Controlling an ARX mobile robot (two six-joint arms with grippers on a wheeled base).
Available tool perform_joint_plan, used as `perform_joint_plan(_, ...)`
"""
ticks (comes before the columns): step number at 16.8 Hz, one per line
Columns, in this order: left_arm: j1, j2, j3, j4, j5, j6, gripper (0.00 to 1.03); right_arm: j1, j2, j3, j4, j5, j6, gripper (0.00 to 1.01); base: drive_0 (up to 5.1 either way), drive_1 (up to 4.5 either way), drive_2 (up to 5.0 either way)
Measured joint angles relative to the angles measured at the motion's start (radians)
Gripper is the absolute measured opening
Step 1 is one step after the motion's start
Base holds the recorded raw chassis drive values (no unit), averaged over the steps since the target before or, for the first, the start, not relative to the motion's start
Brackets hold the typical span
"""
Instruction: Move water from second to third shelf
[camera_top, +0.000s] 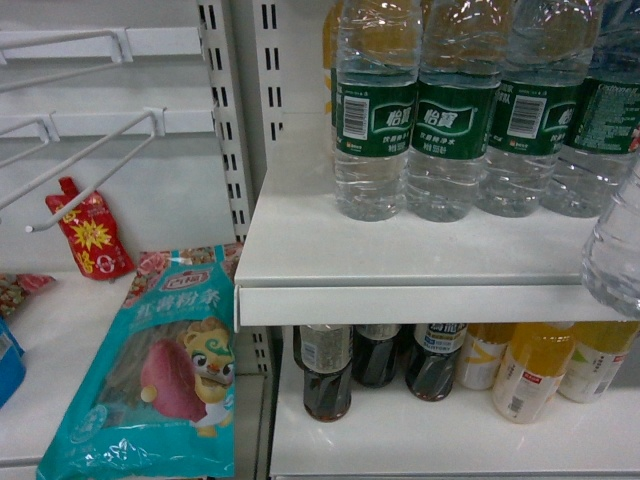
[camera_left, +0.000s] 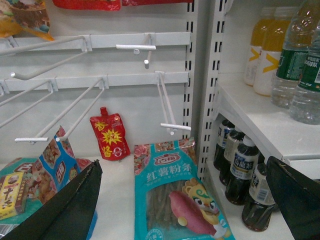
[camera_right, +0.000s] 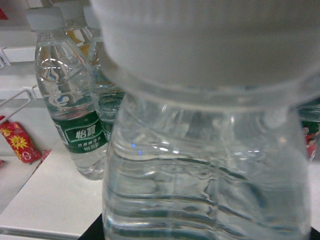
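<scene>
A clear ribbed water bottle (camera_right: 205, 165) with a white cap fills the right wrist view, and my right gripper (camera_right: 200, 232) is shut on it; only black finger corners show at the bottom edges. In the head view this bottle (camera_top: 615, 250) hangs at the far right, in front of the shelf's front lip (camera_top: 420, 303). More green-labelled water bottles (camera_top: 450, 110) stand in a row on that white shelf (camera_top: 300, 250). My left gripper (camera_left: 185, 200) is open and holds nothing, over the teal packet. Neither gripper shows in the head view.
Dark tea bottles (camera_top: 325, 375) and yellow drink bottles (camera_top: 535, 370) stand on the shelf below. To the left are white peg hooks (camera_top: 90, 165), a red pouch (camera_top: 90, 235) and a teal noodle packet (camera_top: 160, 370). A slotted upright (camera_top: 225, 130) divides the two bays.
</scene>
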Motion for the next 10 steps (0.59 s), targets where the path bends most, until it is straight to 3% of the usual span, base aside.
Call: perform_joint_plan(10,0.000,0.000,0.000,0.000,0.000,0.000,0.98,-0.009,0.247,0.184,0.025,-0.004,-0.008,0.43,0.0,0.00,0.0)
